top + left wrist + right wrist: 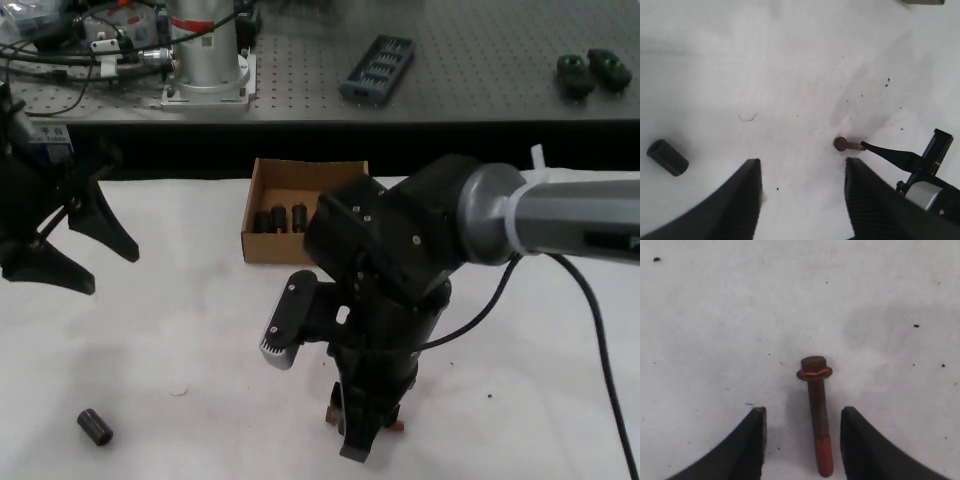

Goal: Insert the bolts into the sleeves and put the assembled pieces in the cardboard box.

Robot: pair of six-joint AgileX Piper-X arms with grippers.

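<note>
A rusty brown bolt point(817, 410) lies flat on the white table, its shank between the spread fingers of my right gripper point(802, 442), which stands open just above it. In the high view that gripper point(365, 435) points down at the bolt point(332, 410) near the front edge. A black sleeve point(95, 427) lies at the front left, also seen as the sleeve point(667, 157) beside the bolt point(845, 144). My left gripper point(802, 200) hangs open and holds nothing, high over the table's left side point(85, 250). The cardboard box point(262, 185) at the back holds three dark assembled pieces point(280, 218).
Behind the white table runs a perforated bench with a metal column point(205, 50), cables, a grey-blue rack point(378, 65) and two black parts point(592, 72). The right arm's cable point(600, 330) trails over the table's right side. Open white surface lies between sleeve and bolt.
</note>
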